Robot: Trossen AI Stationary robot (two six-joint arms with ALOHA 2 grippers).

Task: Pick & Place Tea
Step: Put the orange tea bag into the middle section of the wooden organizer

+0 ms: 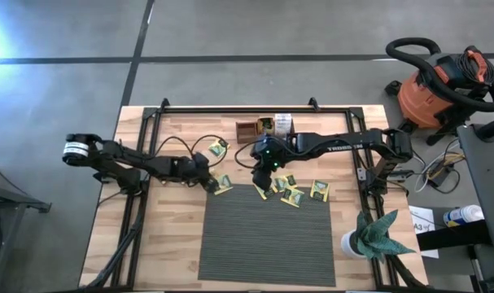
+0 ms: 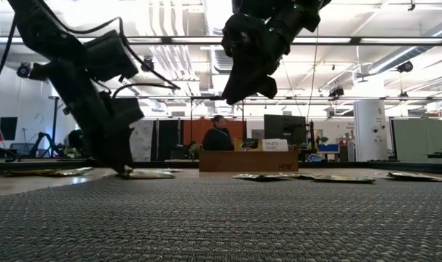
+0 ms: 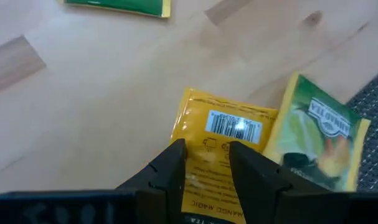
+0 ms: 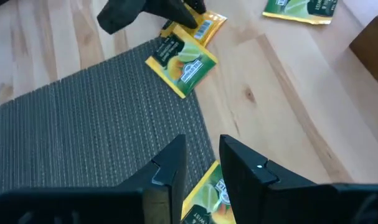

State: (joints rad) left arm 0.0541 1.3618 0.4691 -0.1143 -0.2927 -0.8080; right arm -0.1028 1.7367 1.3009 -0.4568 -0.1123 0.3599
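Observation:
Several tea sachets lie flat on the wooden table along the far edge of a grey mat (image 1: 267, 236). My left gripper (image 3: 207, 165) is low over the table, tilted down and open. Its fingers straddle the near end of an orange-yellow sachet with a barcode (image 3: 229, 127). A green sachet (image 3: 316, 134) lies right beside that one. My right gripper (image 2: 246, 93) hangs well above the table, open by a narrow gap and holding nothing. Below it a green sachet (image 4: 207, 193) lies at the mat's edge. Other sachets (image 1: 294, 195) lie beside it. My left gripper comes at the orange-yellow sachet's near end (image 3: 207, 186) slanting down from the table's left, one finger on either side of it. The sachet lies flat on the wood. I cannot tell whether the fingertips touch it.
A brown wooden tray (image 1: 259, 129) stands at the table's far middle. A potted plant (image 1: 373, 236) is at the near right corner and a shop vacuum (image 1: 438, 89) stands beyond the table's right edge. A person sits in the room behind.

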